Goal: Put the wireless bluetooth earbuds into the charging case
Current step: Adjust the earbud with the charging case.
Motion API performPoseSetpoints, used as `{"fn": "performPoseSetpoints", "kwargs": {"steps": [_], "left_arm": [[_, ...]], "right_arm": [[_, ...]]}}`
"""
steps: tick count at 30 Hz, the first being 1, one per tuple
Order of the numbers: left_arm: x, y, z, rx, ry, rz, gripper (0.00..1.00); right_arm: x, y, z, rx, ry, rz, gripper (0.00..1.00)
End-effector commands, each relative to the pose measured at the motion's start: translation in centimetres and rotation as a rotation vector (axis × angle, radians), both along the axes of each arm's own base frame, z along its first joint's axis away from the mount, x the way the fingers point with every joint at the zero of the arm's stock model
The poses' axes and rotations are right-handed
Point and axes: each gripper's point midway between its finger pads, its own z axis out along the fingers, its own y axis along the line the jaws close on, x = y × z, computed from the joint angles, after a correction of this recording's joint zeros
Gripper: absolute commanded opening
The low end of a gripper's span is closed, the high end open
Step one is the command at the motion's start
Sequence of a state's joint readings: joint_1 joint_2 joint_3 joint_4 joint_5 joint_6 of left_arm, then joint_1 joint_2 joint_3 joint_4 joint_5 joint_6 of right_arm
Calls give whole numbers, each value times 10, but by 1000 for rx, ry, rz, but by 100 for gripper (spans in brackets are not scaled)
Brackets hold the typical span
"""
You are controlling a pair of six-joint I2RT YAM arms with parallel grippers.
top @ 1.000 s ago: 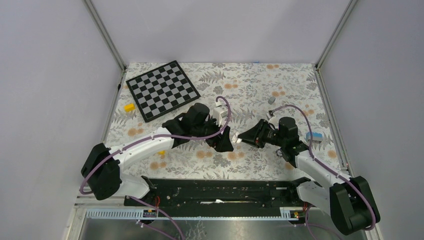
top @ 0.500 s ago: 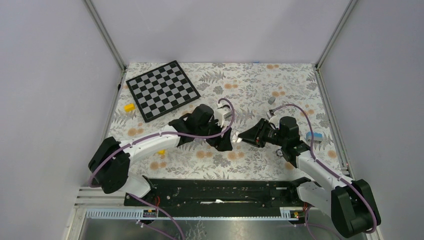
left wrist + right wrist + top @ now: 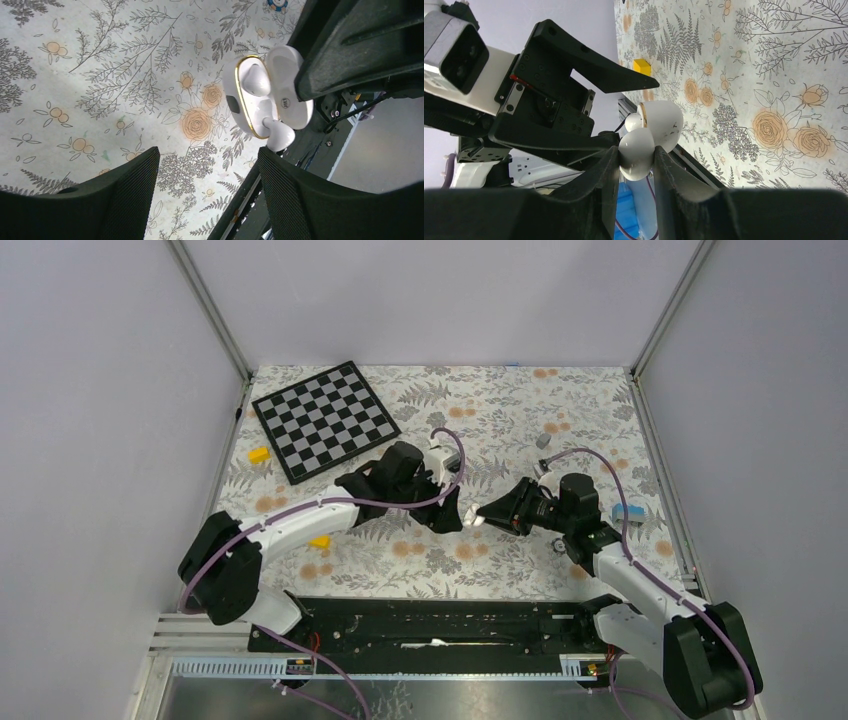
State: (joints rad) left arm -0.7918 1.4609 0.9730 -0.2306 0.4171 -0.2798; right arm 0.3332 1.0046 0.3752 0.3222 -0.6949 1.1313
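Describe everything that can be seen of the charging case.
The charging case is a small, glossy white shell, plastic by its look, rounded like a pebble. It stands open: its two halves are spread at the hinge, and a thin gold rim runs round the inner face. White rounded shapes sit inside; they are earbuds, one seated and one sticking out. The right gripper clamps one half between its fingers, in the air above the floral table. Nothing else touches it.

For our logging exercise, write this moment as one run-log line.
left gripper: open, empty | right gripper: shut on charging case, lifted | lid: open | one earbud seated, another earbud sticking out
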Motion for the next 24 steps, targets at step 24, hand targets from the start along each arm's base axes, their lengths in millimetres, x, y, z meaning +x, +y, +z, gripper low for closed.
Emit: {"fn": "performPoseSetpoints", "kwargs": {"steps": [24], "left_arm": [[-20,-2,53,-169,-26,-102,76]], "right_arm": [[5,1,13,6,-46,-9,0]]}}
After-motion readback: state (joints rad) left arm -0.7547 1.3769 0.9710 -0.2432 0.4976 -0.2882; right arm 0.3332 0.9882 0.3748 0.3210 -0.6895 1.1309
